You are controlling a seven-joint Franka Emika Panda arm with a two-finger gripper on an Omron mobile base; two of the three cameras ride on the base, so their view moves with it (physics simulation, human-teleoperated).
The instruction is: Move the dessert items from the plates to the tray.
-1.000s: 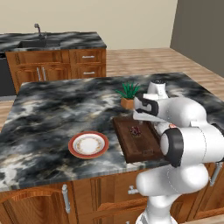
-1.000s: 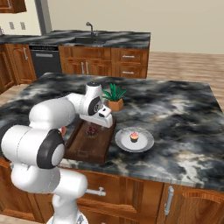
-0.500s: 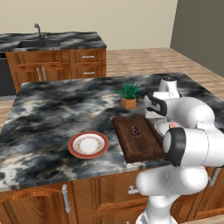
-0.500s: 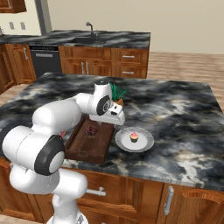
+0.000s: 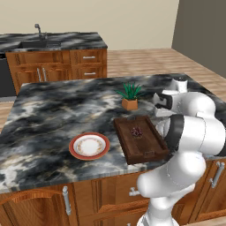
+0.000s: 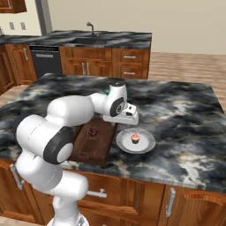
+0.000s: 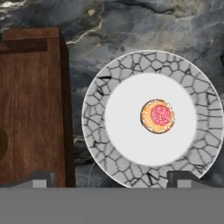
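A small cupcake with a pink-orange top sits right of centre on the whitish crackle-rimmed plate. My gripper hovers above that plate, open, with its fingertips wide apart and nothing between them. From the right base view the gripper hangs over the plate's far left edge, with the cupcake just below it. The dark chocolate lump lies in the brown wooden tray, left of the plate. The red-rimmed plate stands bare left of the tray.
A green potted plant stands just behind the tray on the marble island. A second counter with a sink runs along the back wall. The island's front edge is close below the tray and plates.
The arm has swung right, from above the tray to above the whitish plate with the cupcake. The gripper stays open. The lump in the tray has not moved.
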